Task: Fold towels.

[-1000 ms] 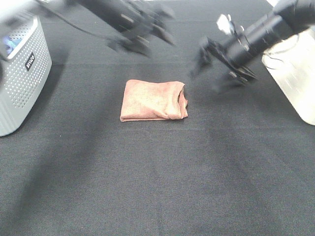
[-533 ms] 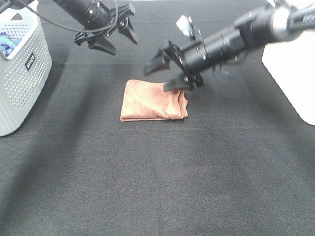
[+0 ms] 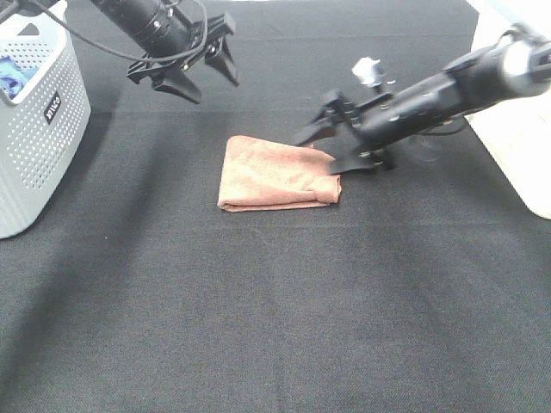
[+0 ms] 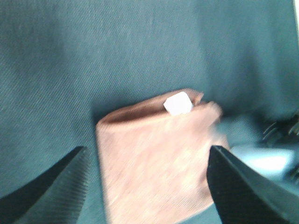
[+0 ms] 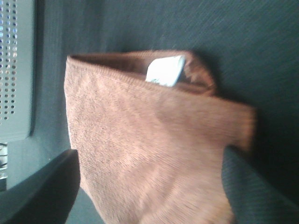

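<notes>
The towel [image 3: 274, 175] is one rust-brown fuzzy cloth. It lies folded into a thick packet on the black bench [image 3: 275, 327], a little toward 12 o'clock from the middle of the high view. Its small white tag [image 5: 165, 70] peeks out from between the layers at the far edge. I can read no writing on it (both wrist views are somewhat blurred).

The only other label is a small dark one with pale letters [image 3: 52, 106] on the grey perforated basket [image 3: 39, 146]. The letters are too small for me to read with certainty.

The long axis of the towel runs from 9 o'clock to 3 o'clock. The 9 o'clock end looks taller than the 3 o'clock end.

The count is one towel, one tag, one basket, two grippers and one white container [image 3: 516, 146] at the 3 o'clock edge. The basket stands at 9 to 10 o'clock of the view and something blue [image 3: 13, 73] shows inside it.

The left gripper [image 3: 215, 89] hangs above the bench at 11 o'clock from the towel, with its jaws spread wide and nothing between them. The right gripper [image 3: 314, 156] is at the 3 o'clock end of the towel. Its jaws are also apart, one on each side of that end. I cannot tell whether they touch the cloth.
</notes>
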Controlling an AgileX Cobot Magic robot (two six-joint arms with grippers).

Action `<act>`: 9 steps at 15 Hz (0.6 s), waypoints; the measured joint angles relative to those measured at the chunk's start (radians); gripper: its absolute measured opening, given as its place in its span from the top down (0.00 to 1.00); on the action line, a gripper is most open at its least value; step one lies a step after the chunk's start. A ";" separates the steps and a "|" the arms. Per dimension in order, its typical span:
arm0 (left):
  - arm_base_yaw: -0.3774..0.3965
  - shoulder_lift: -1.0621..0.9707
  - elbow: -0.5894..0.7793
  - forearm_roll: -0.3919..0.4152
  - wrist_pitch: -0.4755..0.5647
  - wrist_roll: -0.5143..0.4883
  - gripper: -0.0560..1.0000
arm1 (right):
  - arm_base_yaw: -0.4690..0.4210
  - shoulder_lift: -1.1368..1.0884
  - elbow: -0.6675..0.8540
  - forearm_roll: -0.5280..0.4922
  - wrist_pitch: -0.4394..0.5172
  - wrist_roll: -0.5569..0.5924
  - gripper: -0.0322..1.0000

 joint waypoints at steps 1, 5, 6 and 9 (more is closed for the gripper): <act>0.000 -0.009 0.000 0.020 0.013 0.014 0.31 | -0.009 -0.027 -0.002 -0.032 0.011 0.009 0.21; -0.003 -0.127 0.000 0.113 0.017 0.018 0.31 | -0.011 -0.219 -0.005 -0.335 0.127 0.229 0.21; -0.006 -0.143 0.000 0.124 0.017 0.019 0.31 | -0.011 -0.255 -0.005 -0.396 0.164 0.284 0.21; -0.051 -0.282 0.065 0.308 0.018 0.026 0.31 | -0.011 -0.372 -0.005 -0.515 0.275 0.369 0.21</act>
